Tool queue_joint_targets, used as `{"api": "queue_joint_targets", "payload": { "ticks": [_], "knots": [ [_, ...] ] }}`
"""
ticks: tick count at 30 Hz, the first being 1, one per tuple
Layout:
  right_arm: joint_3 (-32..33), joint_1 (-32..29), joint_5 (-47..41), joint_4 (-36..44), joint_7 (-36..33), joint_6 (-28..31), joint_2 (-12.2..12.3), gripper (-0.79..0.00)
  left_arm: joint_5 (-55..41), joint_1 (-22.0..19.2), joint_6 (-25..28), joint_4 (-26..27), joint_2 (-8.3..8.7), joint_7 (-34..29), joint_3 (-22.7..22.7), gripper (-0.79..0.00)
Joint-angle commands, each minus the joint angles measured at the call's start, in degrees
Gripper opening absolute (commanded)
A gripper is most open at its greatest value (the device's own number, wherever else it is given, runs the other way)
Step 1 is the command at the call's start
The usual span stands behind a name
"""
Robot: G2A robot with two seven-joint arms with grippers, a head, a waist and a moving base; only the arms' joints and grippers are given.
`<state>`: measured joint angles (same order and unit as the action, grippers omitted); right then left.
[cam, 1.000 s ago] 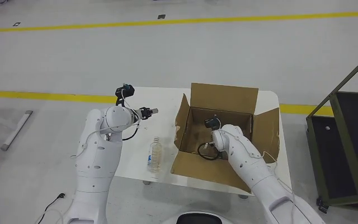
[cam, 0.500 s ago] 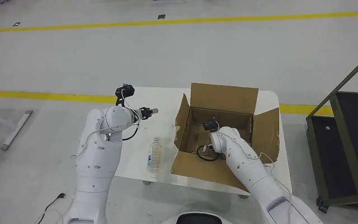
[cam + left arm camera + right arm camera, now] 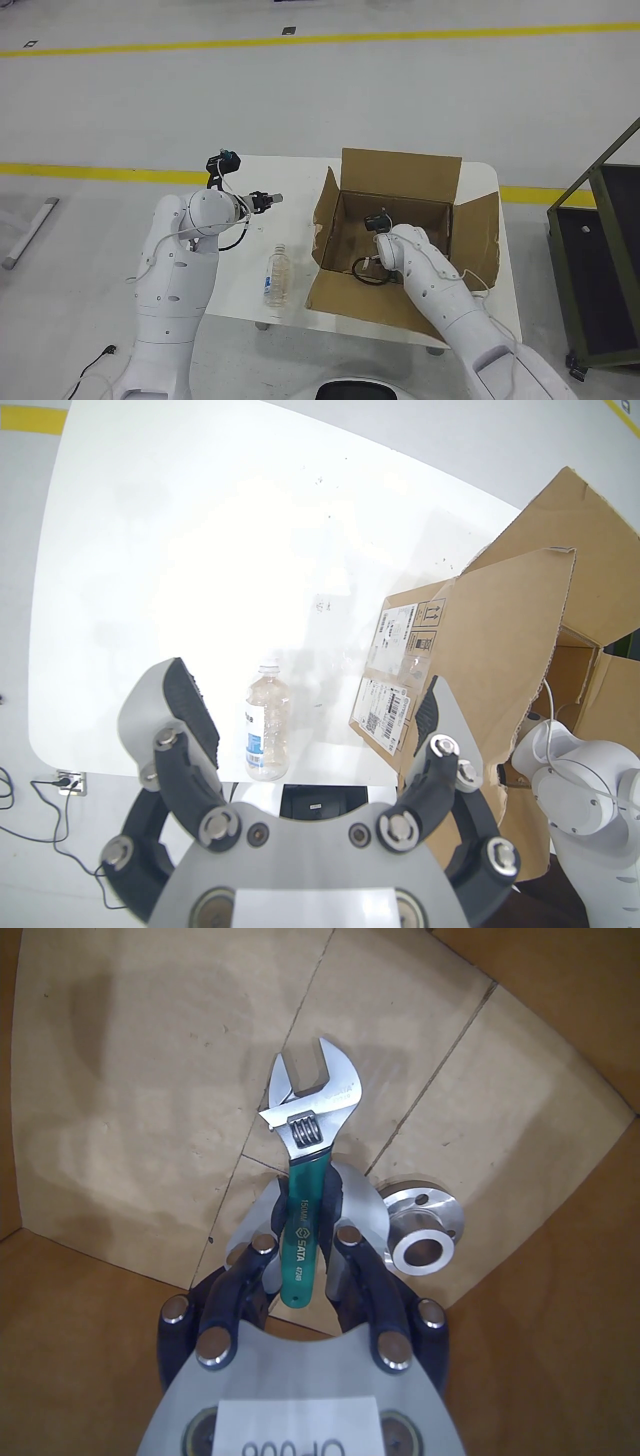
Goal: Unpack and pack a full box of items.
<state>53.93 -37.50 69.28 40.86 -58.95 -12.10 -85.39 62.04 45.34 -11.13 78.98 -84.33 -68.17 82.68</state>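
Right gripper [image 3: 306, 1202] clamped on adjustable wrench [image 3: 312, 1098] by its green handle, inside cardboard box [image 3: 125, 1078], metal flange [image 3: 424, 1207] just beside, left gripper [image 3: 307, 689] spread wide over surface [image 3: 175, 550], plastic bottle [image 3: 267, 725] lying near box.

The top view is bright and evenly lit from overhead: the pale floor [image 3: 300, 90] looks flat, and only soft shadow gathers inside the box [image 3: 400, 170]. In the left wrist view the table [image 3: 225, 565] burns out to white glare across its middle, the bottle [image 3: 267, 725] casts barely a shadow, and the table's edges bow with the wide lens. The right wrist view, inside the box, is dimmer, with a dark shadow patch on the box's bottom, bright highlights on the wrench [image 3: 310, 1103] head and metal ring [image 3: 422, 1233], and walls curving toward the corners.
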Motion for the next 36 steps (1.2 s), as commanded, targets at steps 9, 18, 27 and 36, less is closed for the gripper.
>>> {"api": "queue_joint_targets", "payload": {
  "ticks": [9,18,27,36],
  "knots": [
    [4.05,-1.87,0.74,10.14,-1.00,1.16,1.58,-0.785,0.00,0.00,0.00,0.00,0.00,0.00,0.00,0.000],
    [14.50,-13.31,3.93,38.20,-8.52,3.78,5.51,-0.785,0.00,0.00,0.00,0.00,0.00,0.00,0.00,0.000],
    [23.86,-23.53,2.63,60.48,-9.01,7.05,7.52,-0.785,0.00,0.00,0.00,0.00,0.00,0.00,0.00,0.000],
    [23.86,-23.53,2.63,60.48,-9.01,7.05,7.52,-0.785,0.00,0.00,0.00,0.00,0.00,0.00,0.00,0.000]
  ]
}}
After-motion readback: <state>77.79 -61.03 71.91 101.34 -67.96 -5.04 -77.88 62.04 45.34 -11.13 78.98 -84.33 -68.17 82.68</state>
